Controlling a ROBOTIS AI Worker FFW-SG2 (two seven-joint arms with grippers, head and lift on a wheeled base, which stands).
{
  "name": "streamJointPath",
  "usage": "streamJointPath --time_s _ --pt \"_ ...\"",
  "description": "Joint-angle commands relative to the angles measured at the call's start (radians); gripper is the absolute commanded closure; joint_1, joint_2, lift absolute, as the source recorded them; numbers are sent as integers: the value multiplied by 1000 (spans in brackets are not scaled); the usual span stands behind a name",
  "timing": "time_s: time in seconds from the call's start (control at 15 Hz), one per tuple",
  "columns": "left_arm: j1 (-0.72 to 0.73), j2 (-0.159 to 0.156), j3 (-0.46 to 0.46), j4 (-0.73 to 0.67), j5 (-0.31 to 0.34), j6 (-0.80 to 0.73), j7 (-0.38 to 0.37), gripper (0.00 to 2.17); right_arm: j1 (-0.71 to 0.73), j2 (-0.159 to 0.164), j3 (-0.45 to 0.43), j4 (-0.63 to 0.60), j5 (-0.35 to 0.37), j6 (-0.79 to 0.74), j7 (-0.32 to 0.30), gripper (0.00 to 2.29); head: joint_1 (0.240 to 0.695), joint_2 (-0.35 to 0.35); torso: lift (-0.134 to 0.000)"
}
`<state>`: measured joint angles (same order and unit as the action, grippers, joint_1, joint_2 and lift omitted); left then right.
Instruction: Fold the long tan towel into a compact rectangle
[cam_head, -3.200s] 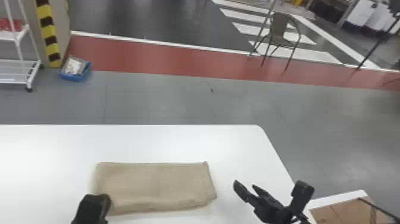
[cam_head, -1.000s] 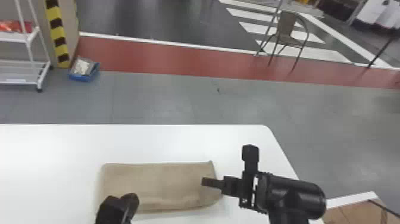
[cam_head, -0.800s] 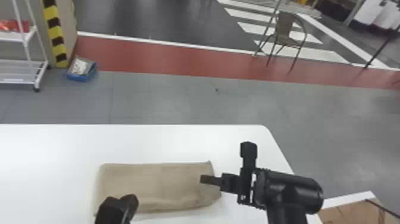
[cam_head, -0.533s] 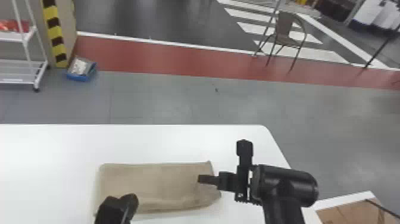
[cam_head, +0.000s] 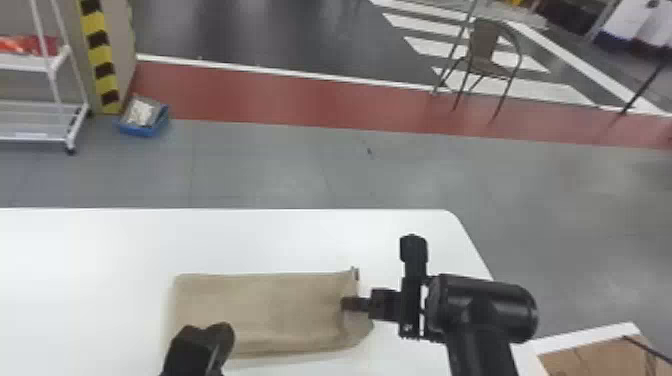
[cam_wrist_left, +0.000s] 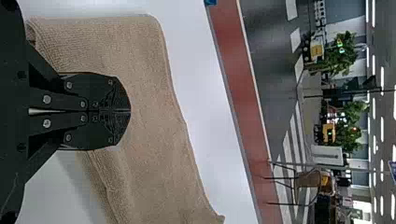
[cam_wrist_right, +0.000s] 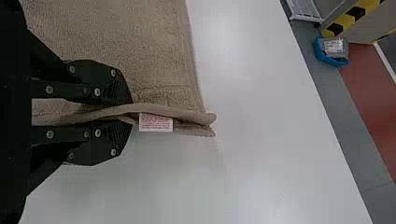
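Nearest in: the left gripper (cam_wrist_left: 125, 111) is over the towel's left part near its near edge, fingers together, no cloth seen between them; can't tell if it's pressing on the fabric. Right gripper (cam_wrist_right: 130, 112) is at the towel's right end, fingers apart, one each side of the layered edge; cloth runs between them, no firm pinch visible. The tan towel (cam_head: 270, 310) lies on the near part of the white table (cam_head: 100, 250), long side running left to right. Progress: folding looks well started. The right end shows stacked layers with a care label (cam_wrist_right: 155, 122) sticking out, so at least one fold is in; total layer count can't be read. Outline is a rough rectangle, clearly longer than wide, so it doesn't count as compact. What's left, by judgement: probably one more fold, right end brought over toward the left, then square up and flatten. Next move likely needs the right fingers closed on all layers at that end; catching only the top one would peel the stack open. Far right corner sits slightly proud and the near right one is rounded, so some tidying is likely. Beyond the towel, bare tabletop runs to the far edge.
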<state>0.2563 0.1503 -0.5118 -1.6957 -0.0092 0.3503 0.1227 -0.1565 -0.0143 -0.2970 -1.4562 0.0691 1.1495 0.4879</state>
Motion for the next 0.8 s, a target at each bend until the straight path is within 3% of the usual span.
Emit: streamJointPath --time_s 0.0,0.47,0.73 --pt "-2 0 -1 7 0 -1 0 1882 12 0 -7 -26 -18 25 12 1197 695 -305 0" --pt "-5 0 3 13 2 2 -5 1882 80 2 -24 -217 -129 132 28 1193 695 -289 0" --pt "-39 -9 56 50 54 -20 -83 1882 77 -1 -51 -286 -158 221 38 1193 695 -279 0"
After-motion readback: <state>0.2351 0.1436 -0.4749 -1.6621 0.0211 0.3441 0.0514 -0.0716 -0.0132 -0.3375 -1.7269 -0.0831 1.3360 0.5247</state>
